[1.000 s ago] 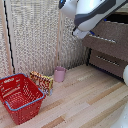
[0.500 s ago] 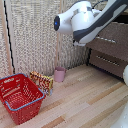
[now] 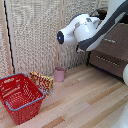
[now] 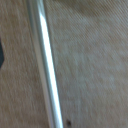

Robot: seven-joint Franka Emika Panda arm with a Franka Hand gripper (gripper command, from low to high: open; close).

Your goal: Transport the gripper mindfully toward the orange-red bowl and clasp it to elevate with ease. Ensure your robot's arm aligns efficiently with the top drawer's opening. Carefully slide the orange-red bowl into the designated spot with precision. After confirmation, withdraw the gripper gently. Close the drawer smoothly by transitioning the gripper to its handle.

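In the exterior view the robot's arm (image 3: 84,30) reaches across the upper right and covers part of the grey-brown dresser (image 3: 116,56); the gripper itself is hidden behind the arm there. In the wrist view the silver bar handle (image 4: 45,65) runs the length of the picture, very close, against the grey-brown drawer front (image 4: 92,65). A dark sliver of one fingertip (image 4: 1,53) shows at the picture's edge beside the bar; the frames do not show whether the jaws are open or shut. The orange-red bowl is out of view.
A red wire basket with a blue rim (image 3: 20,97) stands on the wooden floor (image 3: 85,107) at the exterior view's left. A pale pink cup (image 3: 59,74) and an orange patterned object (image 3: 42,80) sit by the woven wall panels (image 3: 35,35).
The arm has come a little lower in the exterior view's upper right, in front of the dresser. The basket, the cup and the patterned object have not moved.
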